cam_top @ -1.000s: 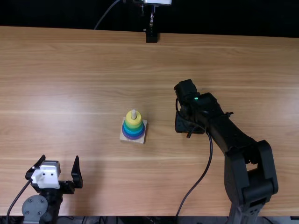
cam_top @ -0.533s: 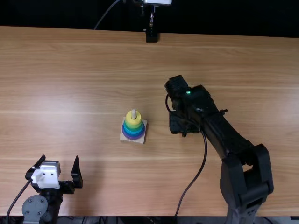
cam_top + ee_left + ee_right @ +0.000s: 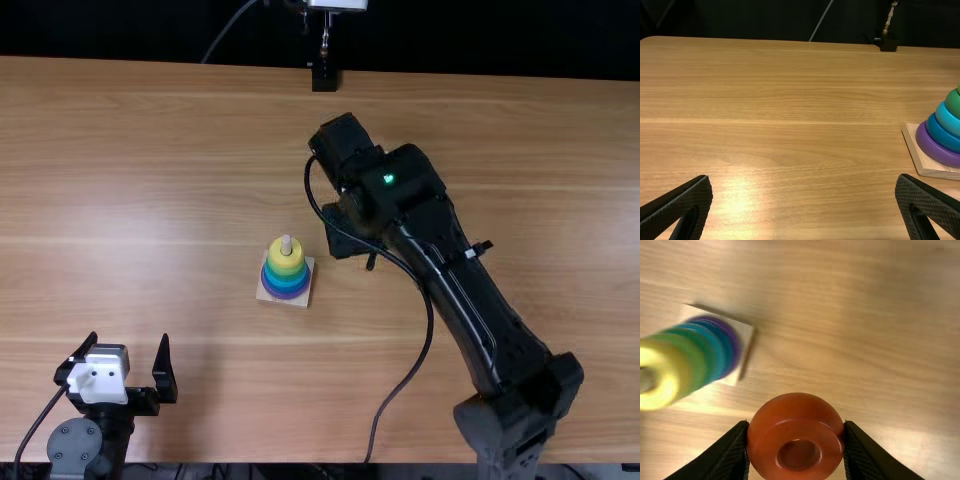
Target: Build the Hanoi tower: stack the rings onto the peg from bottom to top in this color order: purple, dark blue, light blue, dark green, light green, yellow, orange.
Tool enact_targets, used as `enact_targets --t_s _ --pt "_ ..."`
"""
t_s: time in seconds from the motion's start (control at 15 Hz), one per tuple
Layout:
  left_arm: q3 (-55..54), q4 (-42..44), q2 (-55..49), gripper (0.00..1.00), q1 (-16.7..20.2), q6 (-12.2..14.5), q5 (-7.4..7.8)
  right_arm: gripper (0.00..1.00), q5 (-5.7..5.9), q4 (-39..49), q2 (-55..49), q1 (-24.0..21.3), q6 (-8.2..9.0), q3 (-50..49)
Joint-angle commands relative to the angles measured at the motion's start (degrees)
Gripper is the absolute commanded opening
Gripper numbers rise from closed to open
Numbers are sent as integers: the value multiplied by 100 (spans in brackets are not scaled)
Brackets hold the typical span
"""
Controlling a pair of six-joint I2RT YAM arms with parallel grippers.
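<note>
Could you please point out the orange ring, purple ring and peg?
Orange ring (image 3: 796, 409): right wrist view, its rounded outer side.
Purple ring (image 3: 931, 147): left wrist view, its outer side.
Peg (image 3: 286, 244): top view, its exposed upper end.

The stacked rings (image 3: 286, 272) sit on their base (image 3: 263, 293) on the worktop (image 3: 150, 160), between the left hand (image 3: 128, 345), nearer, and right hand (image 3: 345, 232), which has another ring (image 3: 795, 412) in it.

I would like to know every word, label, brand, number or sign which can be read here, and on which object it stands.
None: no text can be read.
Stacked rings and wooden base: no print that I can see.
Orange ring in the right claw: no marking that I can see.
Left arm, right arm: any print is too small to read.
</note>
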Motion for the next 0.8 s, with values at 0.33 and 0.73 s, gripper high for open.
enact_targets --t_s 0.33,0.73 --pt "-578 -490 -69 100 48 72 -21 4 -17 -500 397 716 22 1380" --pt "-578 -490 -69 100 48 72 -21 3 -17 -489 793 910 22 1837"
